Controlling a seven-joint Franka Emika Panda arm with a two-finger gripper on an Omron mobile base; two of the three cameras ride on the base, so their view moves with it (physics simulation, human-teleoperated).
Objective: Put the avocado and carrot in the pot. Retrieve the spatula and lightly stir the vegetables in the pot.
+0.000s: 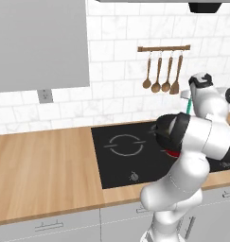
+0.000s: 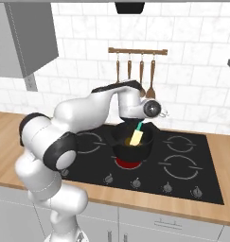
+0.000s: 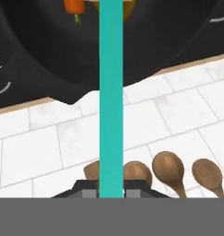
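My gripper (image 2: 144, 122) is shut on the spatula's thin teal handle (image 3: 110, 92), which runs straight down from my fingertips (image 3: 88, 194) into the pot. The pale yellow blade (image 2: 135, 137) sits inside the squat black pot (image 2: 135, 153) on the stove's middle burner. In the hand view the carrot (image 3: 74, 6) lies orange inside the dark pot (image 3: 49, 55), just left of the handle. The avocado is hidden. From the left base view my gripper (image 1: 187, 96) holds the teal handle (image 1: 189, 108) above the pot, which my own arm mostly covers.
The burner under the pot glows red (image 2: 128, 164). Brown wooden spoons and a spatula hang on a wall rail (image 2: 135, 71) behind the black cooktop (image 1: 126, 156). A grey wall cabinet (image 1: 40, 42) hangs at the left over the wooden counter (image 1: 40, 165).
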